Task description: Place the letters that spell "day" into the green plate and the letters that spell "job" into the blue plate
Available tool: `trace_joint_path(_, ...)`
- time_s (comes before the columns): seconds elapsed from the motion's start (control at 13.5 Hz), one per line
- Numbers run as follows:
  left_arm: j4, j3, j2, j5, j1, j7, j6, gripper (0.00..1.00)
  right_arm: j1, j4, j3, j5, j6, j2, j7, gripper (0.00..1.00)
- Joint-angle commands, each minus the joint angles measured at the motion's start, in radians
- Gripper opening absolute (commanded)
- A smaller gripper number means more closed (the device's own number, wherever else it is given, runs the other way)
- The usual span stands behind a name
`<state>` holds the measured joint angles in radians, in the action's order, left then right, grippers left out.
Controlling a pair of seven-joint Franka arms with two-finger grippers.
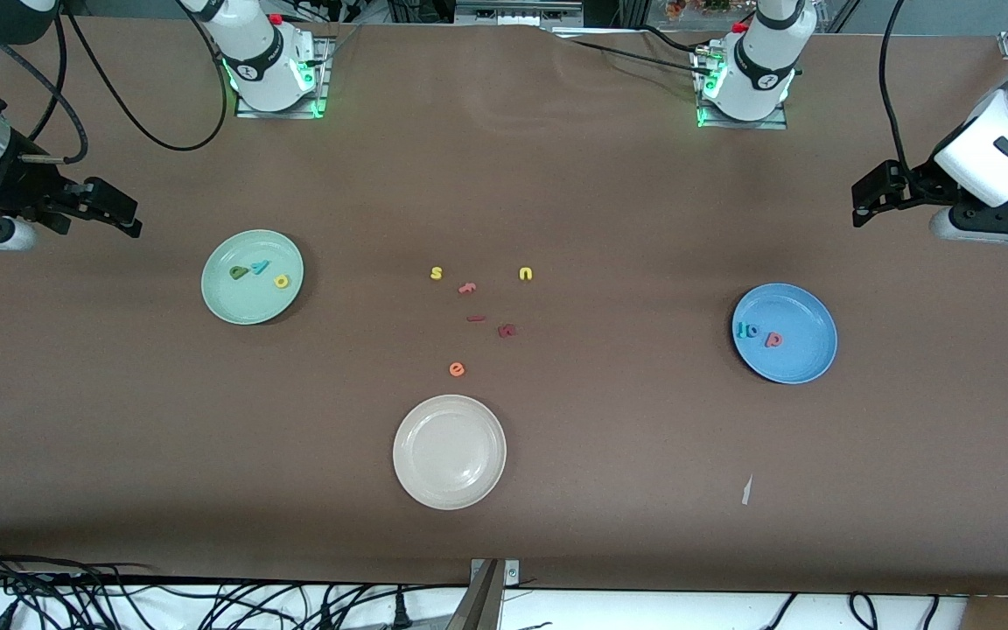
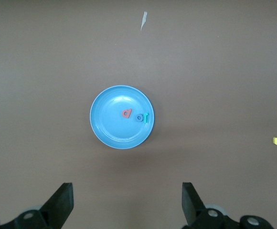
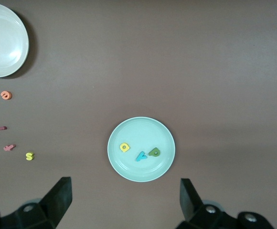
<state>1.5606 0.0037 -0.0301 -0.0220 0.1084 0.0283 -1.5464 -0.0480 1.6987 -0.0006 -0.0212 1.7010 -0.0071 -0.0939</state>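
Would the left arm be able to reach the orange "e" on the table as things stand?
Probably yes. The orange "e" lies alone on bare table, clear of the cream-white plate. The left gripper is open and empty, above the table's end by the blue plate; nothing blocks the way.

Left gripper: jaws wide, up over bare table at its own arm's end. Below it only the blue plate, w/ three small letters in it; open tabletop all round the rim.

Right gripper: same, wide open over its own end, green plate below, rim clear on every side.

Toward mid-table from both: loose letter cluster lying flat, low. Cream plate nearer the front camera than that cluster. Paper scrap flat, no hindrance.
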Motion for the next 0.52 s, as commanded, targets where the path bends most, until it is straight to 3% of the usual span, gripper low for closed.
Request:
trace_joint_path(0.0,-0.031,0.001,-0.019,0.052,-0.035,0.004,0.045,1.00,-0.003,0.002,-0.004,0.015,-0.011,-0.011,0.013,1.00)
trace_joint_path(0.44,-0.039,-0.007,-0.028,0.082,-0.049,0.002,0.043,1.00,-0.003,0.002,-0.004,0.015,-0.011,-0.011,0.013,1.00)
